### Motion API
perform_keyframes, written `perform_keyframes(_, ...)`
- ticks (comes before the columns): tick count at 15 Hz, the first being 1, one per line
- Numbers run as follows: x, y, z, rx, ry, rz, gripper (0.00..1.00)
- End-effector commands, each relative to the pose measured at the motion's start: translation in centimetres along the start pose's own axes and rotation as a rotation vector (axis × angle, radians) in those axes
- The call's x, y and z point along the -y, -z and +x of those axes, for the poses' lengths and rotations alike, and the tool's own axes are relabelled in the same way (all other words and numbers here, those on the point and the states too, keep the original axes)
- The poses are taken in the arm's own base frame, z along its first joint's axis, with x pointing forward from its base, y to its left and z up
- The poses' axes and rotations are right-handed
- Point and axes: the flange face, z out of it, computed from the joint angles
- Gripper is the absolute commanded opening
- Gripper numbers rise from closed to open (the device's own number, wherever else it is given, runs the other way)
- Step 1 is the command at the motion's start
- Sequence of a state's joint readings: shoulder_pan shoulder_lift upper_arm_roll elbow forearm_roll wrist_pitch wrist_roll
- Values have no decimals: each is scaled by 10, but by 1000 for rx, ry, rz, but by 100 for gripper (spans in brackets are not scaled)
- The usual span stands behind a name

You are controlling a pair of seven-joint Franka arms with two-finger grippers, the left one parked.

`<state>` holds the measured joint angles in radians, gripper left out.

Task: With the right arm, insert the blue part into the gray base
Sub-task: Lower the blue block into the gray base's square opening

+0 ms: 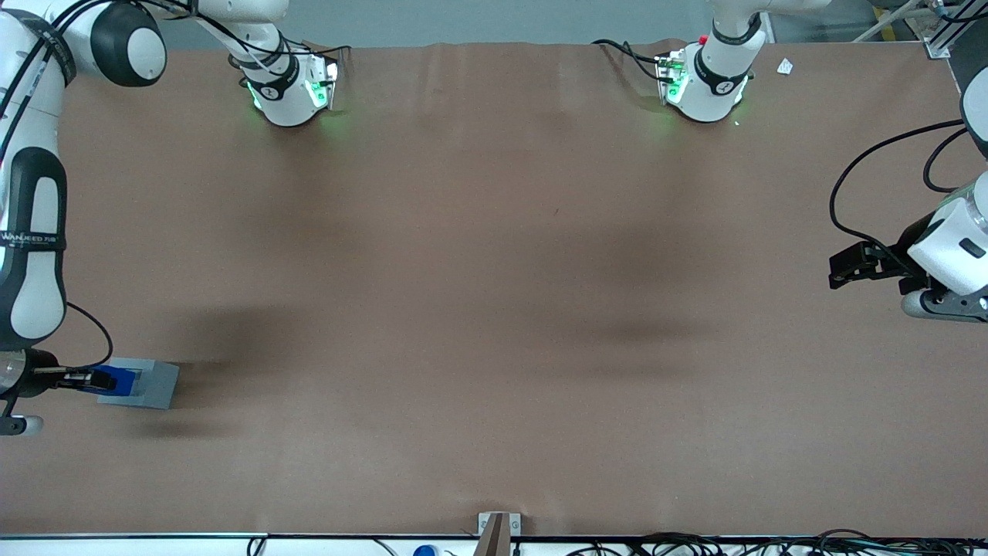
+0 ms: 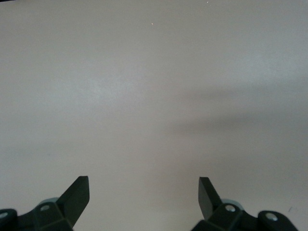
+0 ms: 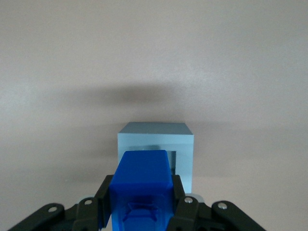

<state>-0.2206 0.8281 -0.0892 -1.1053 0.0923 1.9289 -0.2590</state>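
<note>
1. Starting at the working arm's end of the table, I see the right arm (image 1: pixel 31 255) reaching down, its gripper (image 1: pixel 104 379) clamped on the blue part (image 1: pixel 123 378).
2. I judge the grip sound: in the wrist view the black fingers (image 3: pixel 103 202) press both sides of the part (image 3: pixel 142 185), and its notched top faces the camera, so the lower end is free to enter.
3. I hold the part directly over the gray base (image 1: pixel 143 384), which sits flat on the brown table (image 1: pixel 494 293) close to the front camera's edge.
4. From the wrist, the base (image 3: pixel 156 144) shows its recess partly hidden by the part; the part has not entered the recess and is still well above it.
5. I read this as the insertion step, near the end of the task. What it calls for next is a straight move down, keeping the part square to the recess walls, since a slight tilt could jam it on the rim.
6. Toward the parked arm's end, nothing relevant lies on the table.
</note>
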Motion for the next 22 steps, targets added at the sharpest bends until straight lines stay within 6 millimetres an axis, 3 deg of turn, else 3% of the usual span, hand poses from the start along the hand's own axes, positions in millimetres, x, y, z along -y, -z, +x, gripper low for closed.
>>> perform_keyframes(1, -11, -5, 0, -8, -46, -3, 0)
perform_keyframes(22, -10, -19, -8, 65, -89, 6, 0)
